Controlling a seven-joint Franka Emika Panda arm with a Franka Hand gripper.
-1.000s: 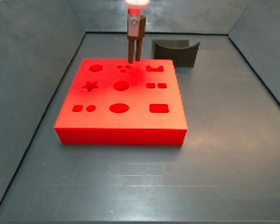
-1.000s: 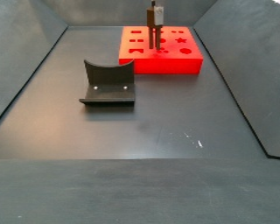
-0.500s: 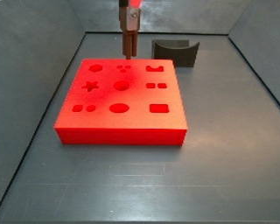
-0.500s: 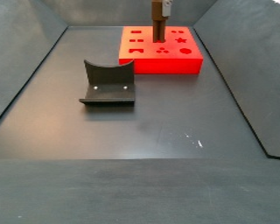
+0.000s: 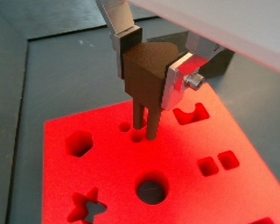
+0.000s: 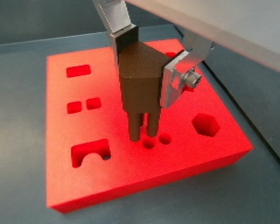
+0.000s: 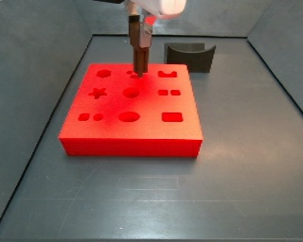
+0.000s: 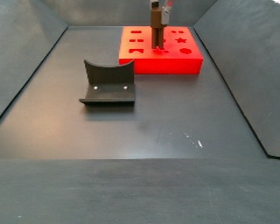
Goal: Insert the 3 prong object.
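Note:
My gripper (image 5: 150,72) is shut on the 3 prong object (image 5: 146,83), a dark reddish-brown piece with thin prongs pointing down. It hangs upright over the big red slab (image 5: 224,192) with shaped holes. In both wrist views the prong tips (image 6: 143,133) reach the slab's top at a group of small round holes (image 6: 161,139). In one side view the piece (image 7: 139,49) (image 8: 157,26) stands over the slab's far part (image 7: 129,104) (image 8: 161,52), in the other over its near part. I cannot tell how deep the prongs sit.
A dark grey curved block (image 7: 192,55) stands on the grey floor behind the slab; it also shows in a side view (image 8: 108,83). Low walls (image 7: 46,85) ring the floor. The slab has star, hexagon, round and square holes (image 7: 129,117).
The gripper and the piece have come down and shifted a little over the slab; the prong tips now meet the slab's top at the small holes.

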